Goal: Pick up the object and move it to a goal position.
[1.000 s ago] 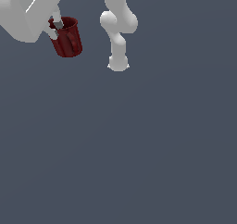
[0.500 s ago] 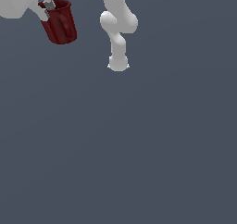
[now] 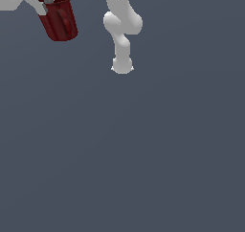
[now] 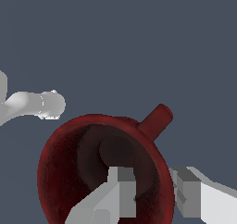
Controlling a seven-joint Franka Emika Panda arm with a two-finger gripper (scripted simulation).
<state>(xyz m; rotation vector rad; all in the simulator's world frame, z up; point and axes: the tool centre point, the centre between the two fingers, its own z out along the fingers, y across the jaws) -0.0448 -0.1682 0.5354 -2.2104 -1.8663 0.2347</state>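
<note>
While the dark red mug point(image 3: 59, 18) hangs in the air at the exterior view's upper left, the gripper point(image 4: 155, 193) fingers point(image 4: 118, 193) pinch its rim wall, one inside, one outside. Pickup looks done; carrying to an unmarked goal remains.

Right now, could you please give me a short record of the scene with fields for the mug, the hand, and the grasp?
mug: dark red, in the exterior view's upper left
mug pose: tilted, lifted off the floor
handle: sticks out from the side, visible in the wrist view
hand: white, at the mug's rim
grasp: one finger inside the mug, one outside the wall, pinching it
arm base: on the floor, right of the mug in the exterior view
</note>
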